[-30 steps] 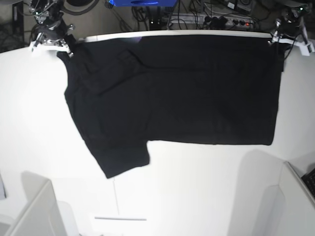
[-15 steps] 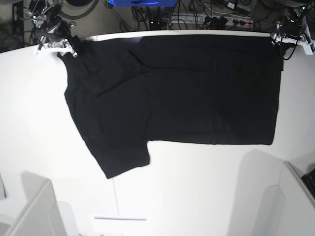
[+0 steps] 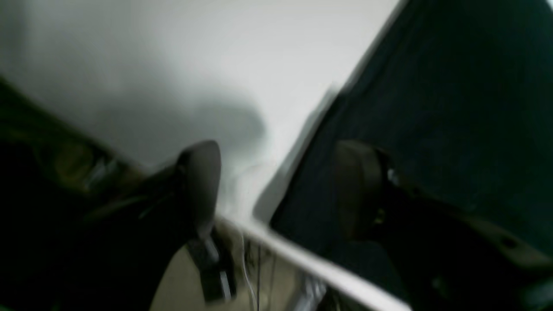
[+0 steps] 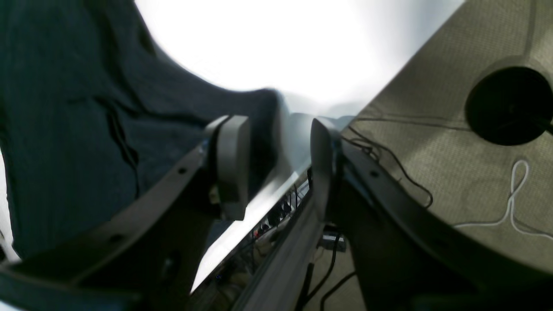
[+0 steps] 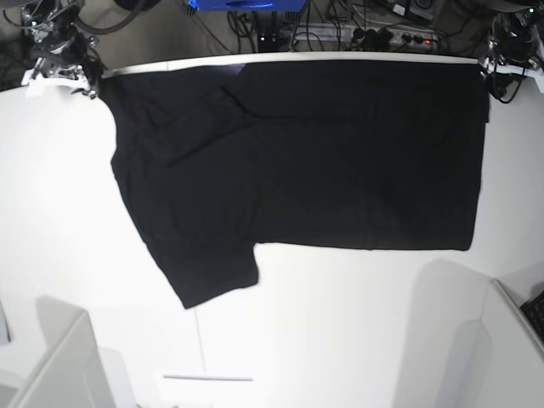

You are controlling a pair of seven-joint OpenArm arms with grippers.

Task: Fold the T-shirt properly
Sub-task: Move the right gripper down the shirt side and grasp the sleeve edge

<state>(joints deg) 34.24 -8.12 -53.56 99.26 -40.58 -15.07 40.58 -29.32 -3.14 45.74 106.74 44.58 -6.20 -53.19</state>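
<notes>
The black T-shirt (image 5: 340,153) lies spread flat on the white table (image 5: 340,323), plain side up, its top edge along the far rim and one sleeve pointing to the front left. My right gripper (image 5: 61,72) hovers open just off the shirt's far left corner. In the right wrist view the right gripper (image 4: 276,134) holds nothing, with the cloth (image 4: 65,129) beside and behind one finger. My left gripper (image 5: 510,64) stands open at the far right corner. In the blurred left wrist view the left gripper (image 3: 278,160) is empty, the shirt (image 3: 453,108) under its right finger.
Beyond the table's far rim are a power strip and cables (image 5: 391,34) on the floor and a blue object (image 5: 242,4). White box-like walls stand at the front left (image 5: 59,365) and front right (image 5: 510,340). A thin strip (image 5: 208,376) lies near the front edge.
Both grippers have opened, let go of the shirt's far corners and drawn back outward. The far left corner now lies flat at the table's rim.
</notes>
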